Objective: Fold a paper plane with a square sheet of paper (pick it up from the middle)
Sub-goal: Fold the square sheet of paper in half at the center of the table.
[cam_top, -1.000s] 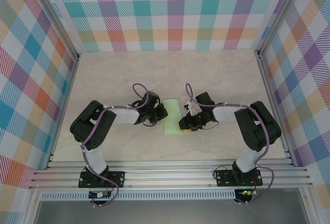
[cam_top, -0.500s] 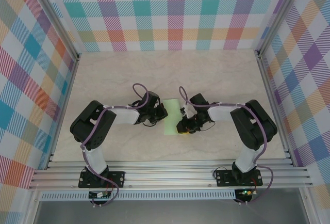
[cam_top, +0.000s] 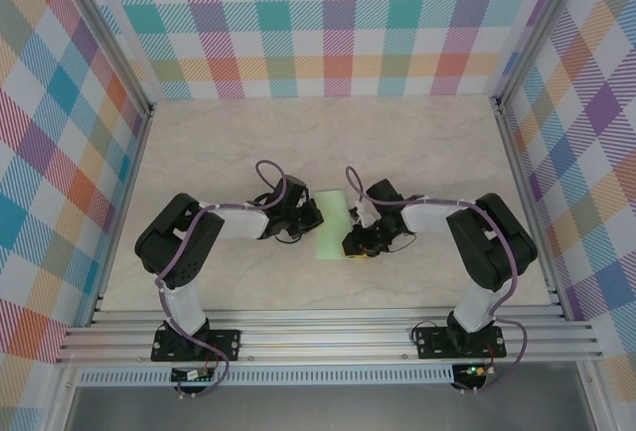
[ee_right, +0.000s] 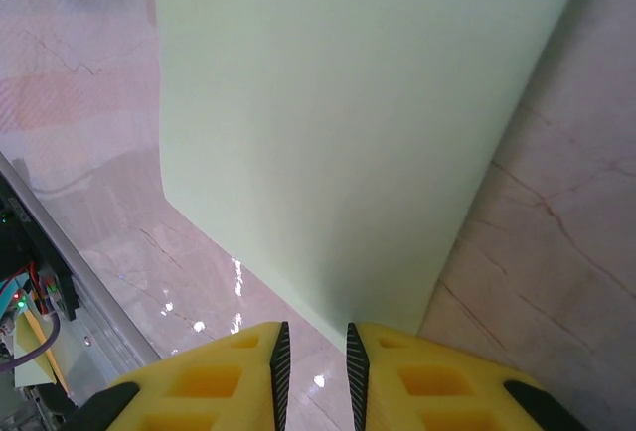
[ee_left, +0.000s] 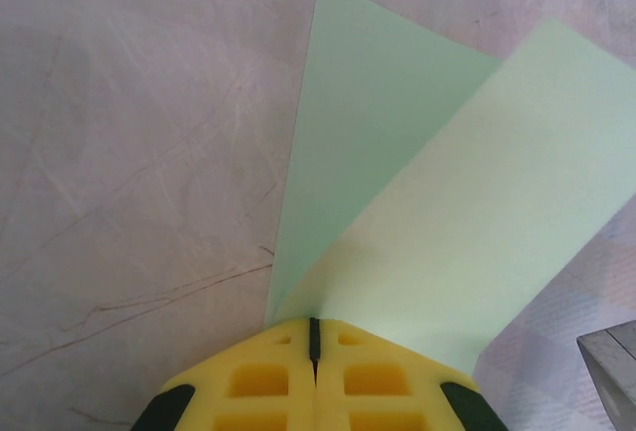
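At centre frame on the tabletop (cam_top: 427,143), left fingers (ee_left: 263,381) clamp the half-folded square sheet of paper (cam_top: 328,232); right fingers (ee_right: 417,371), slightly apart at its edge, could miss, letting the fold skew.

Pale marbled table (cam_top: 417,143), green square sheet of paper (cam_top: 330,227) seemingly resting mid-table

Matt, smooth sheet of paper (ee_left: 397,183); glossy marbled table (ee_left: 129,153)

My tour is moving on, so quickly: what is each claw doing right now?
Left gripper: shut on the green sheet of paper.
Right gripper: narrowly open, fingertips at the sheet's edge.
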Tool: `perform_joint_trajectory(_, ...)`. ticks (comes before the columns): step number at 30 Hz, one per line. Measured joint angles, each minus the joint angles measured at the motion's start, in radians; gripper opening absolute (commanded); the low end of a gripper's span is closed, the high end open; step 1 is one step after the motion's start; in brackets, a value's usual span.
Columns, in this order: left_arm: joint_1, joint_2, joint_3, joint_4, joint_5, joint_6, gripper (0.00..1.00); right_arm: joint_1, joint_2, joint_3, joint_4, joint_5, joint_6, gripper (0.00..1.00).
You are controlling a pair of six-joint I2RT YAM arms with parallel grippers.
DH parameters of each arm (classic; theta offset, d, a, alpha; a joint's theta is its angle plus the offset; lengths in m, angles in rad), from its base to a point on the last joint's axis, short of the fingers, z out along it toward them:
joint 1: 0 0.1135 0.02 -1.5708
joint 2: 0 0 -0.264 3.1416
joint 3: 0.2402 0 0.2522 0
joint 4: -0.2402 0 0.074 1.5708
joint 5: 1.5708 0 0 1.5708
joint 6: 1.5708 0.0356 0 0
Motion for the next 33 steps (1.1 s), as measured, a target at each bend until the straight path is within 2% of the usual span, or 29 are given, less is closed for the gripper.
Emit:
perform_joint_trajectory(10, 0.000, 0.000, 0.000, 0.000, 0.000, 0.010, 0.00, -0.058, -0.009, 0.186, -0.051, 0.023, 0.006, 0.21)
perform_joint_trajectory(15, 0.000, 0.000, 0.000, 0.000, 0.000, 0.010, 0.00, -0.085, 0.045, 0.270, -0.023, 0.016, 0.007, 0.21)
perform_joint_trajectory(23, 0.000, 0.000, 0.000, -0.001, 0.000, 0.011, 0.00, -0.085, 0.167, 0.279, -0.021, 0.031, 0.006, 0.21)
perform_joint_trajectory(33, 0.000, 0.002, 0.003, -0.003, 0.005, 0.011, 0.00, -0.092, 0.199, 0.272, -0.008, 0.050, 0.006, 0.21)
